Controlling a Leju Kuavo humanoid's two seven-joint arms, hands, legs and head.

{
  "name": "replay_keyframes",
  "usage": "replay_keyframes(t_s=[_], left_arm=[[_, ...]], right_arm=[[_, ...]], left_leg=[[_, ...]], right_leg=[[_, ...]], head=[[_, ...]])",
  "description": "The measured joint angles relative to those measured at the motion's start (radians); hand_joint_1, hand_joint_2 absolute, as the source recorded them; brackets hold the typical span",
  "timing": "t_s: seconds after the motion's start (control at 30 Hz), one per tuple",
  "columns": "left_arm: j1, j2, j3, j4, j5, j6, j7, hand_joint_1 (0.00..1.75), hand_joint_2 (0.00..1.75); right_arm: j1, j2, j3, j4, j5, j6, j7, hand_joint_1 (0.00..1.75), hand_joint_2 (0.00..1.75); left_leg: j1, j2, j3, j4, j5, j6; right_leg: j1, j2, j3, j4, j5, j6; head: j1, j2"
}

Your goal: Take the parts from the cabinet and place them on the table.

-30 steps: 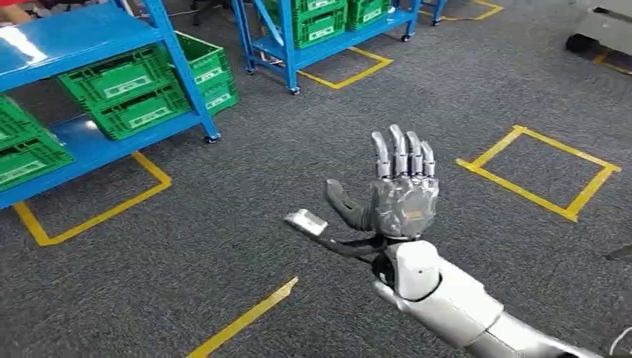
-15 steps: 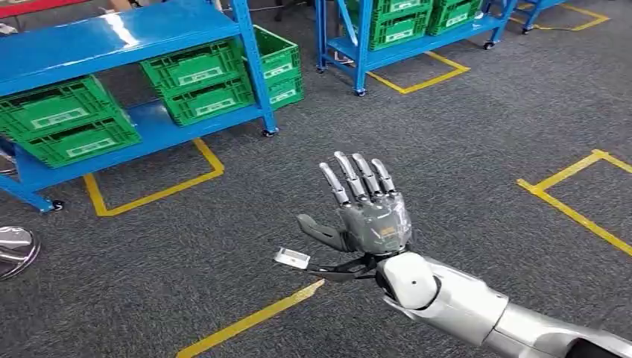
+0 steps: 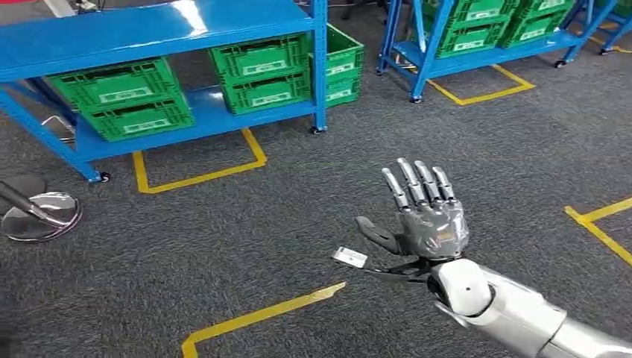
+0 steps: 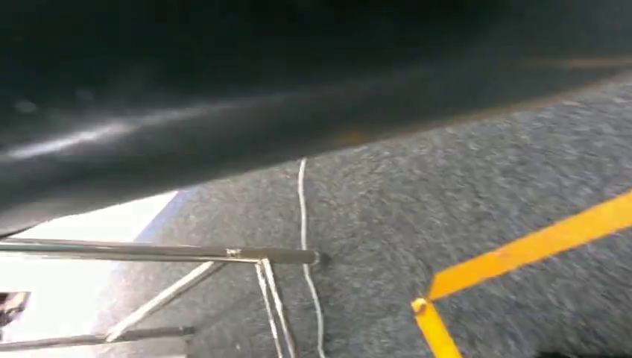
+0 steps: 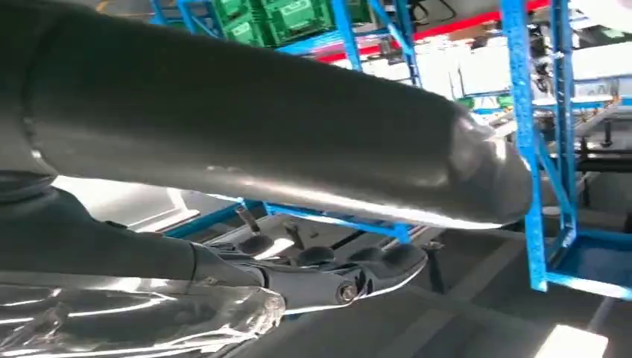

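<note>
A round metal stand base (image 3: 41, 216) lies left of the blue shelving rack (image 3: 149, 30), cut off at the frame edge, and the rack's lower shelf carries green crates (image 3: 119, 101) whose contents are hidden. Right of the rack, over grey carpet (image 3: 223, 239) with yellow floor tape (image 3: 257, 317), the right hand (image 3: 421, 220) is raised, fingers (image 3: 414, 183) spread, holding nothing. The left hand's fingers cannot be made out.

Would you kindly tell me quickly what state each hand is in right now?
Right hand: open, fingers spread upward over the carpet, holding nothing.
Left hand: cannot be told from these pictures.
</note>
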Motion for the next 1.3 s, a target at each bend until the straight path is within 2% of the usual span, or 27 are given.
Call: replay_keyframes(t_s=[0.03, 0.07, 0.13, 0.17, 0.2, 0.23, 0.27, 0.3, 0.33, 0.43, 0.47, 0.53, 0.6, 0.63, 0.67, 0.7, 0.77, 0.8, 0.83, 0.97, 1.0, 1.03, 1.07, 1.1, 1.2, 1.27, 1.3], left_arm=[[-0.003, 0.002, -0.003, 0.0, -0.007, -0.005, 0.0, 0.0, 0.0], [-0.006, 0.002, -0.005, 0.0, -0.009, -0.009, -0.001, 0.0, 0.0], [-0.005, 0.002, -0.01, 0.0, -0.016, -0.016, -0.001, 0.0, 0.0], [-0.002, 0.004, -0.014, 0.0, -0.018, -0.018, -0.001, 0.0, 0.0], [0.001, 0.006, -0.018, 0.0, -0.025, -0.022, -0.001, 0.0, 0.0], [0.002, 0.008, -0.021, 0.0, -0.027, -0.024, -0.001, 0.0, 0.0], [0.002, 0.008, -0.023, 0.0, -0.027, -0.026, -0.001, 0.0, 0.0], [0.001, 0.01, -0.024, 0.0, -0.029, -0.027, -0.002, 0.0, 0.0], [-0.001, 0.013, -0.026, 0.0, -0.031, -0.028, -0.003, 0.0, 0.0], [0.006, 0.016, -0.031, 0.0, -0.041, -0.033, -0.006, 0.0, 0.0], [0.008, 0.019, -0.031, 0.0, -0.041, -0.032, -0.006, 0.0, 0.0], [0.008, 0.019, -0.036, 0.0, -0.044, -0.033, -0.008, 0.0, 0.0], [0.004, 0.021, -0.04, 0.0, -0.045, -0.034, -0.011, 0.0, 0.0], [0.004, 0.021, -0.042, 0.0, -0.047, -0.036, -0.013, 0.0, 0.0], [0.006, 0.021, -0.045, 0.0, -0.047, -0.039, -0.014, 0.0, 0.0], [0.009, 0.022, -0.045, 0.0, -0.047, -0.042, -0.014, 0.0, 0.0], [0.01, 0.025, -0.046, 0.0, -0.048, -0.042, -0.014, 0.0, 0.0], [0.01, 0.027, -0.046, 0.0, -0.048, -0.042, -0.014, 0.0, 0.0], [0.006, 0.03, -0.047, 0.0, -0.048, -0.043, -0.014, 0.0, 0.0], [0.009, 0.033, -0.047, 0.0, -0.048, -0.042, -0.014, 0.0, 0.0], [0.012, 0.033, -0.047, 0.0, -0.047, -0.042, -0.013, 0.0, 0.0], [0.011, 0.033, -0.047, 0.0, -0.044, -0.04, -0.013, 0.0, 0.0], [0.009, 0.031, -0.048, 0.0, -0.039, -0.04, -0.013, 0.0, 0.0], [0.01, 0.03, -0.049, 0.0, -0.037, -0.039, -0.013, 0.0, 0.0], [0.011, 0.03, -0.049, 0.0, -0.036, -0.039, -0.013, 0.0, 0.0], [0.009, 0.03, -0.049, 0.0, -0.033, -0.039, -0.022, 0.0, 0.0], [0.008, 0.03, -0.049, 0.0, -0.029, -0.04, -0.028, 0.0, 0.0]], right_arm=[[0.011, -0.009, -0.013, -0.013, 0.0, 0.001, 0.0, 0.0, 0.0], [0.022, -0.021, -0.02, -0.015, 0.0, 0.002, 0.0, 0.0, 0.0], [0.054, -0.043, -0.035, -0.018, 0.0, 0.002, 0.0, 0.0, 0.0], [0.074, -0.05, -0.044, -0.021, 0.0, 0.0, 0.0, 0.0, 0.0], [0.09, -0.057, -0.055, -0.025, 0.0, -0.001, 0.0, 0.0, 0.0], [0.099, -0.061, -0.065, -0.026, 0.0, -0.001, 0.0, 0.0, 0.0], [0.105, -0.066, -0.074, -0.029, 0.0, -0.002, 0.0, 0.0, 0.0], [0.112, -0.071, -0.082, -0.032, 0.0, -0.003, 0.0, 0.0, 0.0], [0.12, -0.072, -0.087, -0.033, 0.0, -0.003, 0.0, 0.0, 0.0], [0.152, -0.076, -0.108, -0.035, 0.0, -0.004, 0.0, 0.0, 0.0], [0.156, -0.076, -0.112, -0.035, 0.0, -0.004, 0.0, 0.0, 0.0], [0.164, -0.077, -0.122, -0.04, 0.0, -0.005, 0.0, 0.0, 0.0], [0.18, -0.077, -0.129, -0.04, 0.0, -0.006, 0.0, 0.0, 0.0], [0.189, -0.077, -0.131, -0.039, 0.0, -0.007, 0.0, 0.0, 0.0], [0.197, -0.077, -0.135, -0.039, 0.0, -0.008, 0.0, 0.0, 0.0], [0.204, -0.077, -0.139, -0.038, 0.0, -0.008, 0.0, 0.0, 0.0], [0.216, -0.077, -0.147, -0.037, 0.0, -0.008, 0.0, 0.0, 0.0], [0.22, -0.077, -0.152, -0.037, 0.0, -0.009, 0.0, 0.0, 0.0], [0.224, -0.076, -0.155, -0.037, 0.0, -0.008, 0.0, 0.0, 0.0], [0.236, -0.061, -0.161, -0.032, 0.0, -0.009, -0.001, 0.0, 0.0], [0.247, -0.05, -0.162, -0.029, 0.0, -0.009, -0.002, 0.0, 0.0], [0.262, -0.035, -0.163, -0.029, 0.001, -0.009, -0.011, 0.0, 0.0], [0.283, -0.003, -0.17, -0.017, -0.004, -0.009, -0.047, 0.0, 0.0], [0.309, 0.031, -0.184, -0.002, -0.041, -0.009, -0.109, 0.0, 0.0], [0.37, 0.177, -0.321, 0.122, -0.312, -0.008, -0.488, 0.0, 0.0], [0.344, 0.259, -0.474, 0.34, -0.611, 0.004, -0.717, 0.0, 0.0], [0.317, 0.285, -0.542, 0.466, -0.712, 0.007, -0.787, 0.0, 0.0]], left_leg=[[0.003, -0.011, 0.0, 0.0, 0.001, 0.006], [0.004, -0.024, 0.0, 0.0, 0.0, 0.007], [0.004, -0.052, 0.0, 0.0, 0.0, 0.008], [0.005, -0.067, 0.002, 0.0, 0.0, 0.007], [0.007, -0.083, 0.004, 0.002, -0.001, 0.006], [0.008, -0.096, 0.006, 0.003, -0.002, 0.003], [0.011, -0.107, 0.007, 0.006, -0.005, -0.002], [0.012, -0.119, 0.005, 0.011, -0.009, -0.009], [0.008, -0.13, -0.003, 0.024, -0.013, -0.017], [0.017, -0.157, -0.011, 0.018, -0.004, -0.032], [0.017, -0.163, -0.013, 0.022, -0.008, -0.036], [0.012, -0.073, -0.041, 0.085, -0.057, -0.046], [0.016, -0.044, -0.118, 0.243, -0.134, -0.051], [0.017, -0.04, -0.152, 0.31, -0.155, -0.051], [0.017, -0.04, -0.161, 0.329, -0.152, -0.051], [0.017, -0.039, -0.149, 0.305, -0.125, -0.048], [0.013, -0.026, -0.069, 0.153, -0.036, -0.035], [0.005, 0.006, -0.022, 0.069, -0.003, -0.022], [-0.004, 0.032, -0.007, 0.039, -0.018, -0.018], [-0.005, 0.006, -0.003, 0.014, -0.016, -0.008], [-0.002, 0.003, 0.011, 0.002, -0.007, -0.017], [0.003, 0.002, 0.018, -0.002, -0.008, -0.026], [0.003, -0.004, 0.02, -0.003, -0.012, -0.023], [0.004, -0.007, 0.025, -0.003, -0.017, -0.02], [0.0, -0.007, 0.023, -0.002, -0.019, -0.02], [-0.002, -0.006, 0.022, -0.002, -0.019, -0.019], [-0.002, -0.006, 0.023, -0.002, -0.019, -0.018]], right_leg=[[-0.003, 0.037, -0.027, 0.059, -0.033, 0.003], [-0.005, 0.048, -0.063, 0.13, -0.065, 0.006], [-0.007, 0.051, -0.143, 0.271, -0.11, 0.015], [-0.01, 0.051, -0.155, 0.281, -0.097, 0.018], [-0.014, 0.051, -0.144, 0.242, -0.058, 0.021], [-0.018, 0.054, -0.115, 0.17, -0.01, 0.025], [-0.024, 0.068, -0.074, 0.082, 0.038, 0.029], [-0.034, 0.109, -0.042, 0.007, 0.056, 0.036], [-0.034, 0.135, -0.023, -0.018, 0.041, 0.032], [-0.024, 0.107, -0.023, -0.008, 0.042, 0.011], [-0.031, 0.095, -0.02, -0.014, 0.045, 0.005], [-0.027, 0.075, -0.016, -0.015, 0.043, -0.007], [-0.02, 0.047, -0.016, -0.015, 0.04, -0.012], [-0.018, 0.033, -0.016, -0.015, 0.039, -0.015], [-0.017, 0.022, -0.015, -0.014, 0.037, -0.016], [-0.015, 0.011, -0.013, -0.014, 0.036, -0.016], [-0.012, -0.01, -0.004, -0.014, 0.03, -0.016], [-0.011, -0.019, 0.002, -0.015, 0.027, -0.015], [-0.005, -0.027, 0.003, -0.013, 0.022, -0.01], [-0.003, -0.056, 0.013, -0.031, 0.024, 0.006], [-0.003, -0.035, 0.008, -0.028, 0.02, 0.004], [-0.002, -0.027, 0.017, -0.044, 0.026, -0.037], [0.001, -0.027, 0.024, -0.046, 0.006, -0.06], [0.001, -0.028, 0.03, -0.046, 0.012, -0.053], [-0.003, -0.026, 0.042, -0.05, 0.023, -0.028], [-0.005, -0.025, 0.041, -0.053, 0.023, -0.017], [-0.006, -0.026, 0.04, -0.054, 0.023, -0.017]], head=[[0.001, 0.0], [0.007, 0.0], [0.009, 0.0], [0.009, 0.0], [0.008, 0.0], [0.008, 0.0], [0.008, 0.0], [0.009, 0.0], [0.01, 0.0], [0.009, 0.0], [0.01, 0.0], [-0.001, 0.0], [0.001, 0.0], [0.002, 0.0], [0.001, 0.0], [0.001, 0.0], [0.002, 0.0], [0.001, 0.0], [0.003, 0.0], [0.004, 0.0], [0.005, 0.0], [0.009, 0.0], [0.011, 0.0], [0.011, 0.0], [0.01, 0.0], [0.01, 0.0], [0.011, 0.0]])
